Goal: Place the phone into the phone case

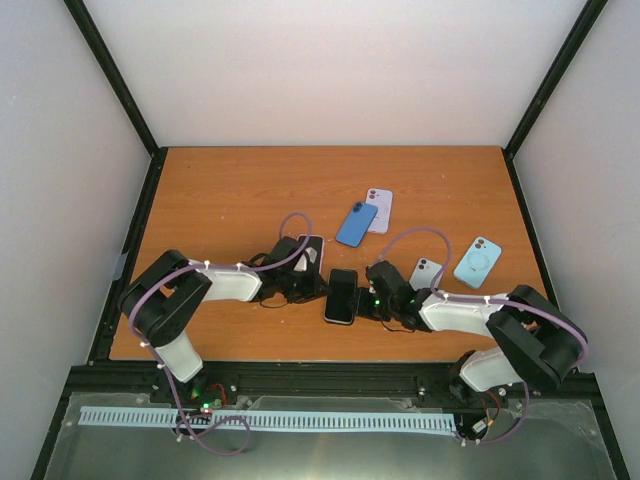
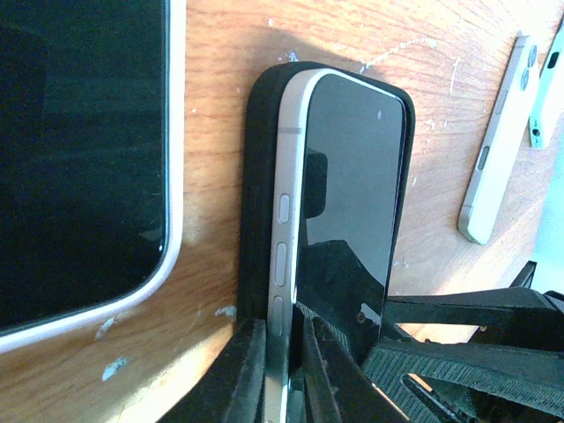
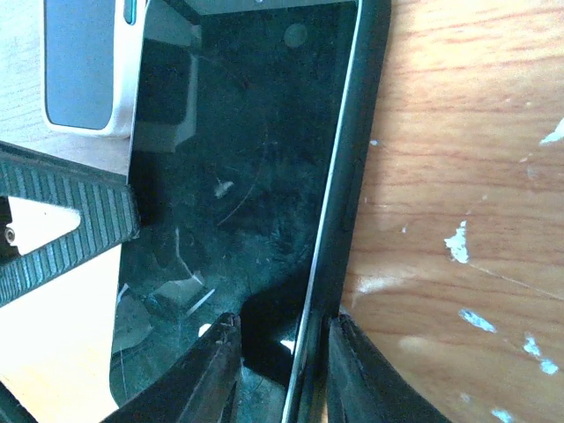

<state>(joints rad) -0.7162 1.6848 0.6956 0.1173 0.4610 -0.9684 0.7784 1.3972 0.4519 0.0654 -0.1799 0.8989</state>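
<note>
- The black phone case [image 2: 254, 176] lies flat on the wooden surface [image 1: 230, 200], near its middle and towards the near edge, between the two claws.
- The phone [image 1: 341, 296] sits partly in this case, screen up. Its right long edge is down inside the case's right wall. Its left long edge, silver with three side buttons, stands tilted up above the left wall.
- The phone's long axis runs near to far, leaning only slightly. The end with the front camera dot points far and the other end points towards the arm bases.
- The left claw [image 2: 284, 374] is clamped on the phone. One finger is outside the raised silver edge by the case wall, and the other is on the glass, at about the middle of that edge.
- The right claw [image 3: 280, 374] straddles the right long edge at the near end. One finger is over the screen and the other is against the outside of the case wall. Its fingers stand a little apart, and I cannot tell whether they squeeze.
- A white-rimmed phone [image 2: 79, 159] lies screen up just left of the case, under the left claw's arm.
- Farther off, a blue phone [image 1: 356, 224] lies back up, overlapping a lilac phone [image 1: 379, 208].
- To the right lie a pale phone [image 1: 426, 271] and a pale blue shell [image 1: 477, 262] with a ring mark. I cannot tell whether anything is inside the shell.
</note>
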